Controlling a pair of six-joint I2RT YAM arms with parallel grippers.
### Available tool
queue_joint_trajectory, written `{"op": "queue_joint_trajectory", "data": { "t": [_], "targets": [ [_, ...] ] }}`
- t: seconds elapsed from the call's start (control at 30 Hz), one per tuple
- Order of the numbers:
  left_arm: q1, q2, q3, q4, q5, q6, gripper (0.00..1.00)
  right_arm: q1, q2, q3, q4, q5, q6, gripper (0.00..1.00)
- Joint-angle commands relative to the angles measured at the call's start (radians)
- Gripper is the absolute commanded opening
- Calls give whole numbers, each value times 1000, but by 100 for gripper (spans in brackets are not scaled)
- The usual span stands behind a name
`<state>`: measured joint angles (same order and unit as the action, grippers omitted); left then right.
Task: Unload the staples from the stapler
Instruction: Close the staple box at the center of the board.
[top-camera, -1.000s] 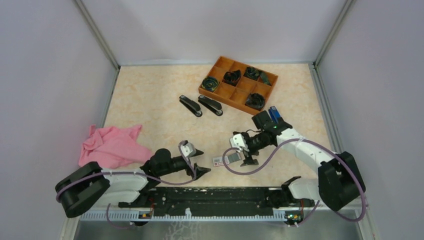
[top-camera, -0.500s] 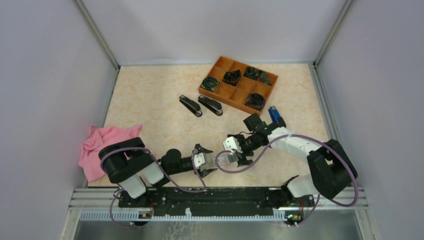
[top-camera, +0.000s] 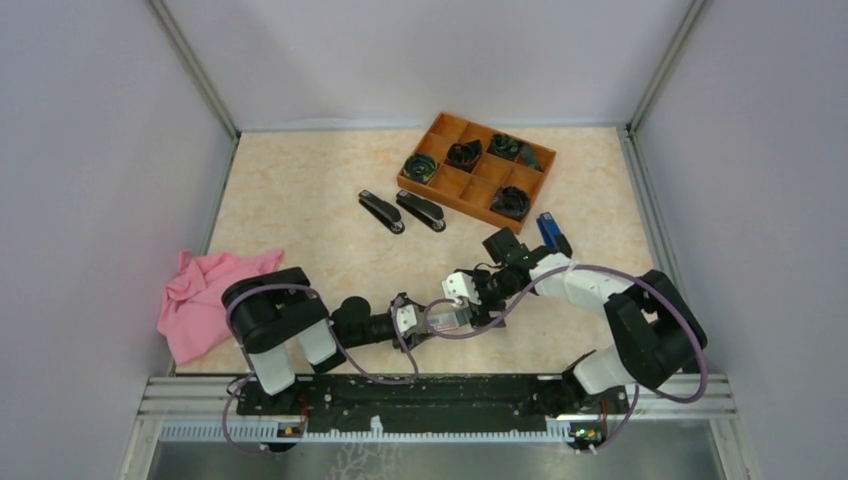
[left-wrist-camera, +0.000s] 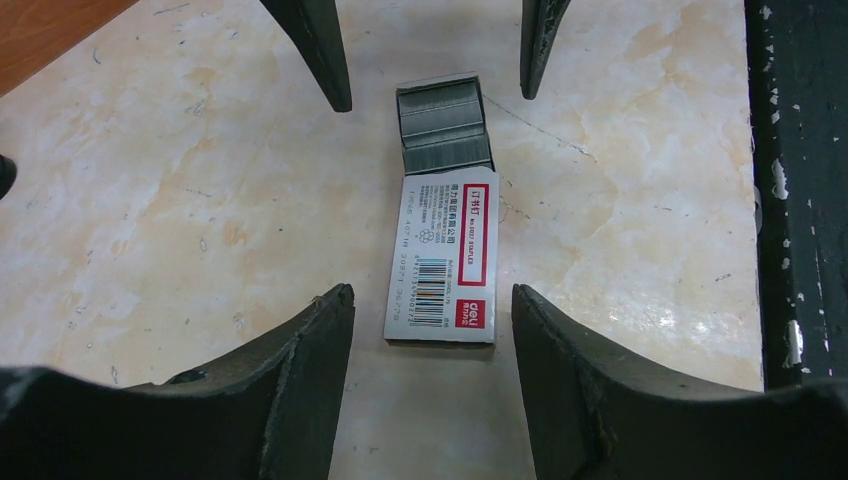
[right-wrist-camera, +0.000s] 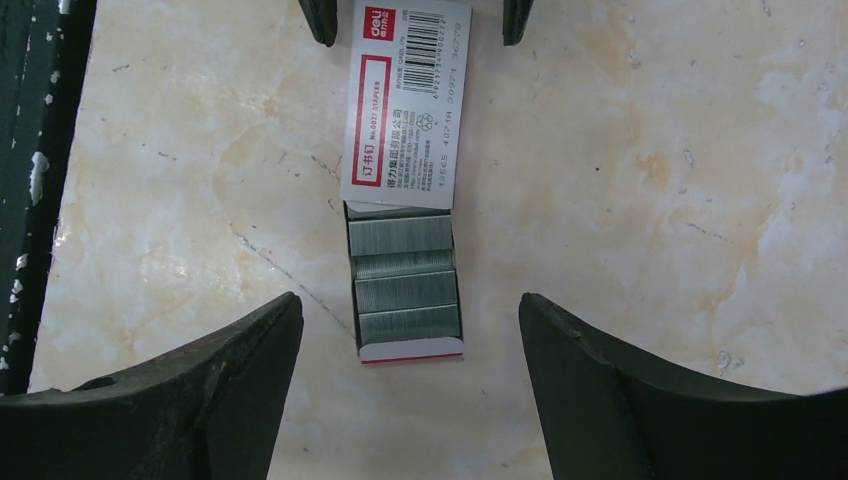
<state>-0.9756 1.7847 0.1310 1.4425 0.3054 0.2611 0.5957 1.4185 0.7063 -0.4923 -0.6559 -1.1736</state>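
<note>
- Nearest me is the black rail along the table's edge; it lies close beside the box on one side, so I judge little room for swinging either wrist that way.
- My left pincer is released, jaws spread to either side of the sleeve end of the white-and-red box; both fingers stand just beside the card, touching nothing.
- My right pincer is released too, straddling the pulled-out drawer from the opposite end with a clear gap on each side; it grasps nothing.
- The staples lie in that drawer as grey ridged strips packed side by side, on the table between my two pincers.
- Handling, as I judge it: the strips are light, stiff and slick, yet apt to snap along their glued seams; I would pinch a strip across its long flat sides, gently, not by the ends; the box is thin card, easily crushed, and likely to slide on the smooth top unless one pincer steadies the sleeve.
- Away from the rail the marbled top is bare near the box; that is the freer side for lifting out.
- Farther off, mid-table, two black staplers lie side by side, apparently closed; whether they are loaded I cannot tell.
- Beyond them sits the orange tray with dark items in its compartments; a blue object lies beside it and a pink cloth lies by the left wall.
</note>
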Motion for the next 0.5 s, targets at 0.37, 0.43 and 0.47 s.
{"op": "queue_joint_trajectory", "data": {
  "t": [0.37,0.43,0.47],
  "targets": [
    [-5,93,7,63,32,-63,57,18,42,22,38,30,66,67],
    [-5,97,3,66,28,-69,56,21,49,24,42,37,74,64],
    [-4,99,2,66,28,-72,55,21,53,25,42,40,75,63]
  ]
}}
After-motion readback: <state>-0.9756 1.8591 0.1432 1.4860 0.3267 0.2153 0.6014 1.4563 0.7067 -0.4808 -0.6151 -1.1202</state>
